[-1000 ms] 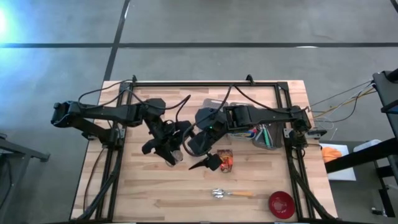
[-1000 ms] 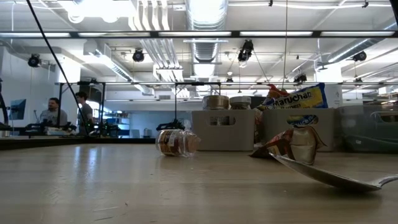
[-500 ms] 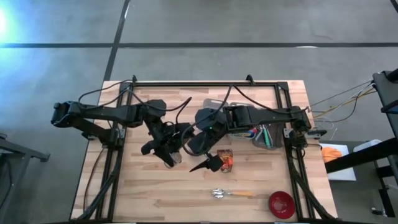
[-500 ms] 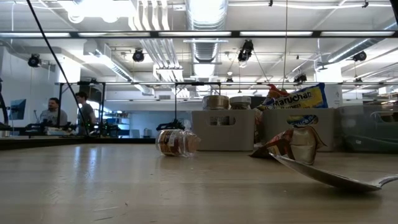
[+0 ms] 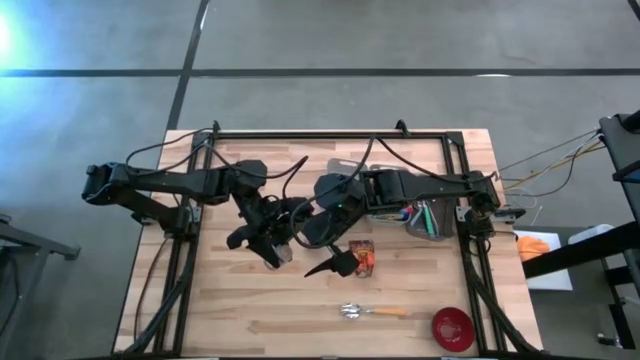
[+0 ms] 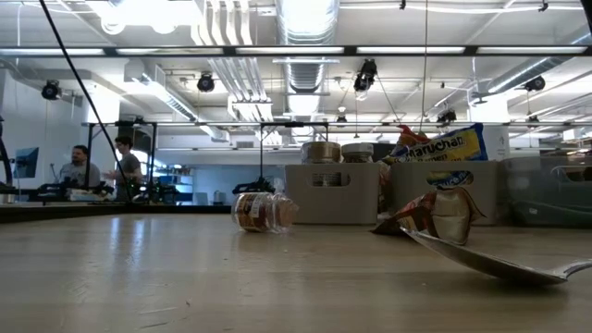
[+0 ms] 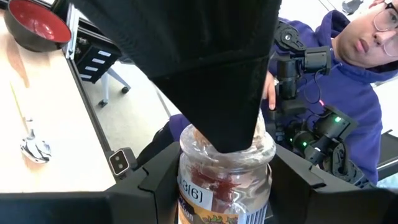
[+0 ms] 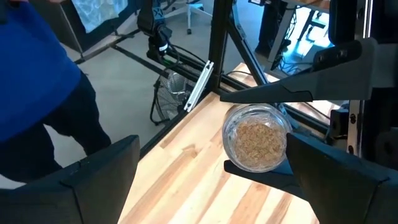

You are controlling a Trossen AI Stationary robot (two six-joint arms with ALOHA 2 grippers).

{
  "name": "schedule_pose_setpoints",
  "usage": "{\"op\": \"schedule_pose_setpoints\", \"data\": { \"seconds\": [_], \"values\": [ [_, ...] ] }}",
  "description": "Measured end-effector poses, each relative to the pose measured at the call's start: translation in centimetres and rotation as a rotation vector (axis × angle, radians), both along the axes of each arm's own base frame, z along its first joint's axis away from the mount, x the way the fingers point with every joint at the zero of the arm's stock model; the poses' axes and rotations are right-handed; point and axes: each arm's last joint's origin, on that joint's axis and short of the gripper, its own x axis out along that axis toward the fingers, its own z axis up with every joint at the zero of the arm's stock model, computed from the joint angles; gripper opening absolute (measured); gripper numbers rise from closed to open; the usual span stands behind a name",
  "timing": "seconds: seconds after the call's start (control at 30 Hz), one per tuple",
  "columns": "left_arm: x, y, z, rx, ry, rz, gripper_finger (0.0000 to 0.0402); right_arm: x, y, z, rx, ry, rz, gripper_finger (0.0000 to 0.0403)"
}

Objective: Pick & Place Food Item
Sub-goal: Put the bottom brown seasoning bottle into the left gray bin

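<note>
Wooden tabletop (image 5: 230,300) lies under both my arms, with grey concrete floor beyond it. Far off on the left at table height, two people (image 6: 102,168) are at a bench.

My left gripper (image 5: 272,246) is left of the middle of the tabletop. Its jaws stand partly closed around a glass jar (image 7: 227,180), one on each side of the glass. The jar has red pieces inside and a printed label. A broad dark part crowds the jar's upper end in my left wrist view, and I cannot tell what it is. Beyond it sits a person in a purple hoodie (image 7: 348,87).

Just right of that, my right gripper (image 5: 338,262) has its jaws spread wide and holds nothing. From its wrist the jar (image 8: 256,137) shows end-on ahead, between them but untouched by them.

Close against the right gripper lies an orange snack packet (image 5: 363,258). Behind it, a grey bin (image 5: 438,232) holds more packaged goods. Toward the near edge, a spoon (image 5: 372,312) lies flat, and a red bowl (image 5: 452,328) sits beyond it near the right corner.
</note>
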Motion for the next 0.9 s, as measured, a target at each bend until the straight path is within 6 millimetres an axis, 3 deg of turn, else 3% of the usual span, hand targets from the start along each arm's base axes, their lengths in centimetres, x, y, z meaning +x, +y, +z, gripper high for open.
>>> {"op": "schedule_pose_setpoints", "data": {
  "seconds": [0.9],
  "values": [
    [-0.06,0.06,-0.12,0.001,0.017,0.007,0.0181,-0.59,0.4,0.88,0.018,-0.018,-0.017,0.0392]
  ]
}}
